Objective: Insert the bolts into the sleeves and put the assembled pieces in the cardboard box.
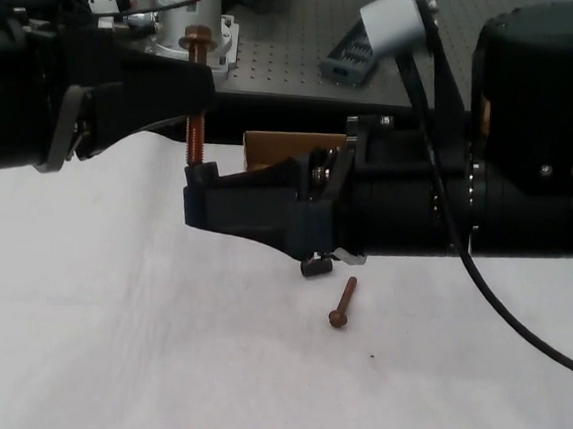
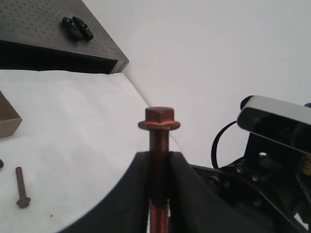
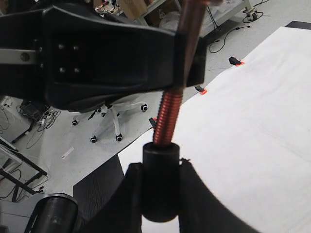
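- The left claw (image 2: 159, 164) is clenched on a copper bolt (image 2: 159, 125). Both fingers press on the shank below the flanged hex head, and the bolt stands upright with its head at 12 o'clock.
- The right claw (image 1: 206, 189) is clamped around a black sleeve (image 3: 160, 180), which stands upright directly under the bolt at its 6 o'clock.
- The bolt's threaded end meets the sleeve's top opening. I cannot tell how far in it sits.
- In the high view the left arm comes in from 9 o'clock and the right arm from 3 o'clock. They meet above the white cloth (image 1: 105, 339) that covers the worktop.
- A second bolt (image 1: 342, 303) lies flat on the cloth at about 5 o'clock from the held sleeve, untouched.
- A small black piece (image 1: 316, 266), seemingly another sleeve, rests near that bolt's tip, just under the right arm.
- The cardboard box (image 1: 272, 148) sits at about 2 o'clock from the held sleeve, partly hidden behind the right claw.
- A dark perforated board (image 1: 300, 65) lies beyond the cloth at 12 o'clock.
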